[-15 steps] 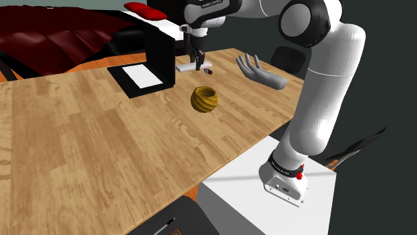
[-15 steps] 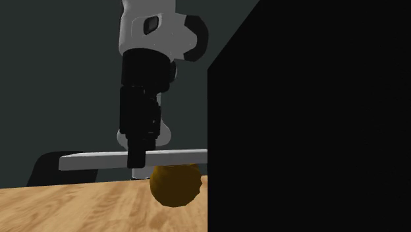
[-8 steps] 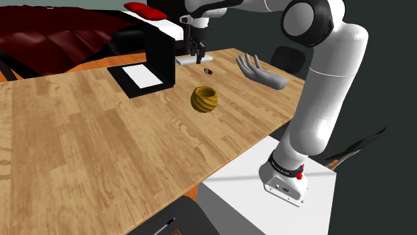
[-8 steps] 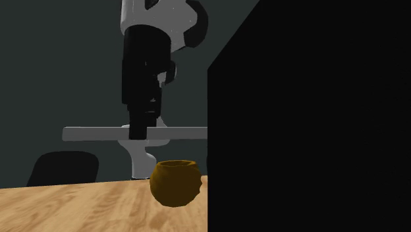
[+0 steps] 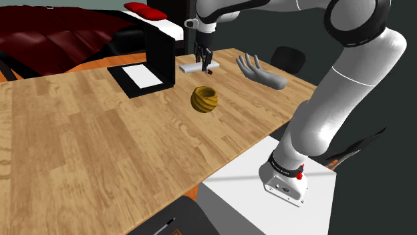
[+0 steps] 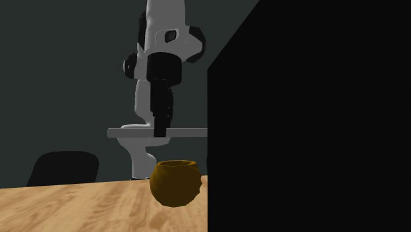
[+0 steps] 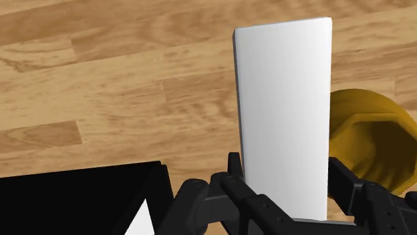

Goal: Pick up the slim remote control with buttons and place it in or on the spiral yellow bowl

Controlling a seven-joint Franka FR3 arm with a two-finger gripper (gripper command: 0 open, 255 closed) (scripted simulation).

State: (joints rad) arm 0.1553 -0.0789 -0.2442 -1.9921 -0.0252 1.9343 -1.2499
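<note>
The remote shows as a plain white slab [image 5: 190, 67], held level in the air above the wooden table [image 5: 100, 147]. My black gripper [image 5: 204, 65] is shut on it near one end, and from the hand I see the fingers [image 7: 235, 175] clasping the long slab [image 7: 284, 100] on both sides. The ribbed yellow bowl [image 5: 204, 99] stands on the table nearer the stand than the remote. It appears below and just beside the remote's end [image 7: 366, 141]. In the second exterior view the slab [image 6: 135, 132] hangs above the bowl [image 6: 174, 182], with the gripper [image 6: 160, 130] on it.
A black open box [image 5: 160, 59] with a white sheet [image 5: 142, 75] lies at the shoulder view's left of the gripper, and it blocks the second exterior view's right half [image 6: 309, 118]. A grey hand figure [image 5: 257, 71] stands to the right. The stand [image 5: 267, 200] is at lower right.
The gripper has lifted the remote off the table, then carried it sideways, towards the right in both exterior views. The bowl has not moved.
</note>
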